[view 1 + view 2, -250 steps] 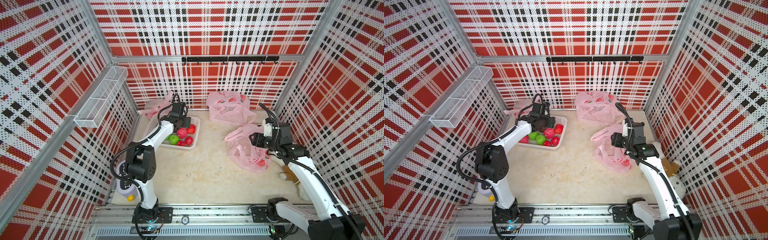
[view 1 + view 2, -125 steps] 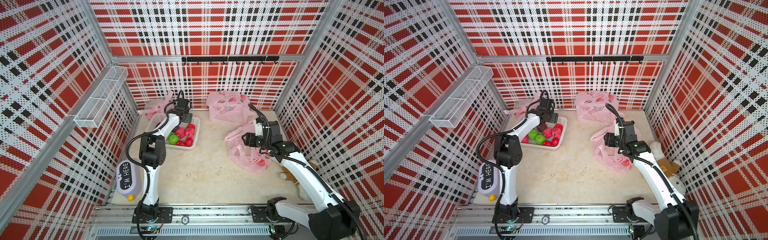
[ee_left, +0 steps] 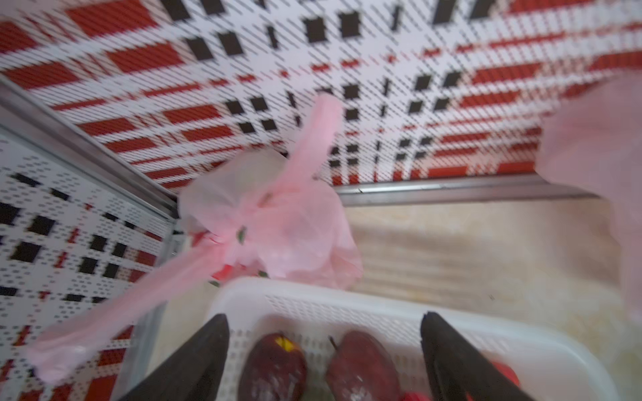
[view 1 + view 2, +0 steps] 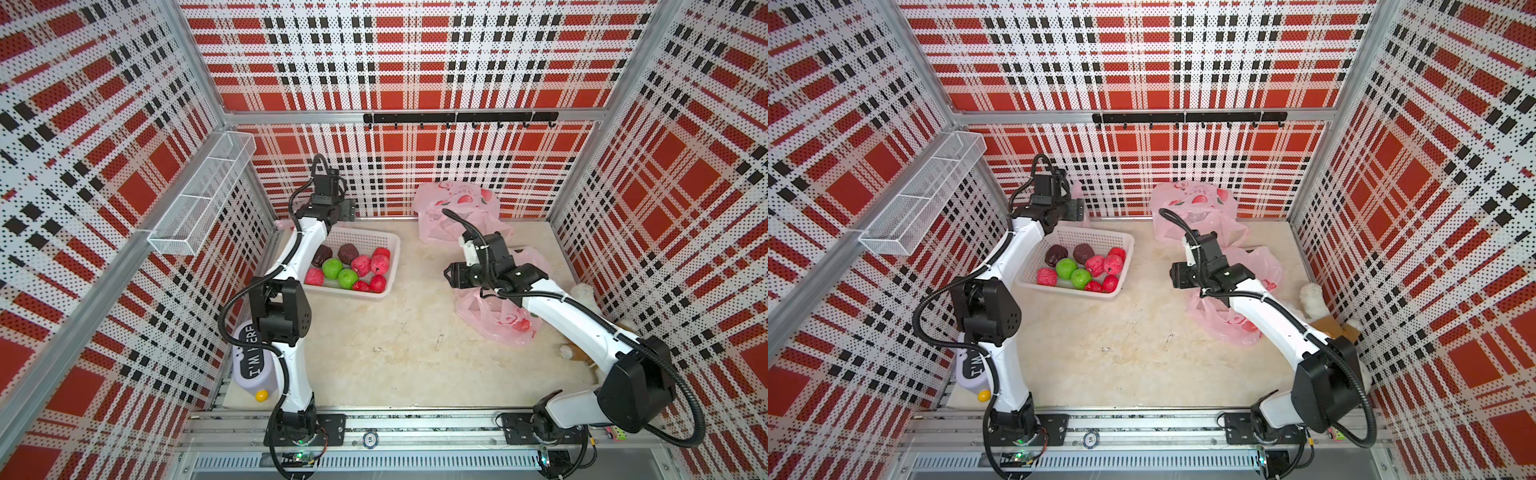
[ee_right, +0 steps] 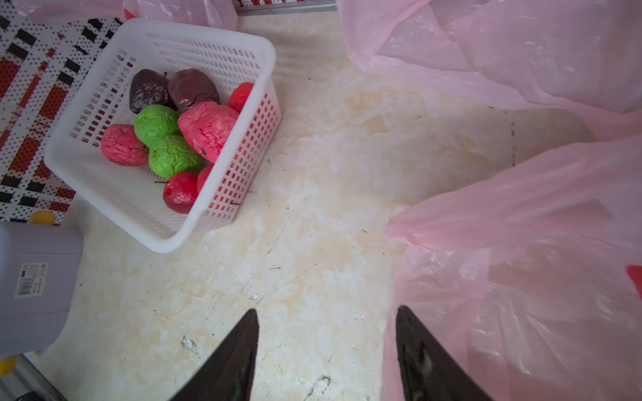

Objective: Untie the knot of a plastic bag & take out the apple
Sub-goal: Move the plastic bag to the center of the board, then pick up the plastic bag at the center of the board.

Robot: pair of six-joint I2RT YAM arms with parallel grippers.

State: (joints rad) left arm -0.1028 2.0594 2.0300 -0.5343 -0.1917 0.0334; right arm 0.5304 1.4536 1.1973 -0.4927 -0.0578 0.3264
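one basket (image 4: 390, 245), two green apples (image 4: 332, 268) (image 4: 347, 277), two dark apples (image 4: 322, 255) (image 4: 348, 252), three pink bags (image 4: 457, 203) (image 4: 494, 324) (image 3: 278, 222)

The left arm (image 4: 305, 245) is stretched far forward, the left pincer (image 3: 324, 333) with jaws wide apart. The right arm (image 4: 557, 307) is bent at the elbow, the right pincer (image 5: 326, 330) also parted, turned leftward.

A robotics lab test cell: red, black and white plaid perforated wall panels (image 4: 415, 62) in aluminium framing (image 4: 291, 117) enclose a beige marbled surface (image 4: 395, 353). A white jointed left arm (image 4: 305, 245) and right arm (image 4: 561, 311) are bolted to a grey metal rail (image 4: 415, 428) at the near edge.
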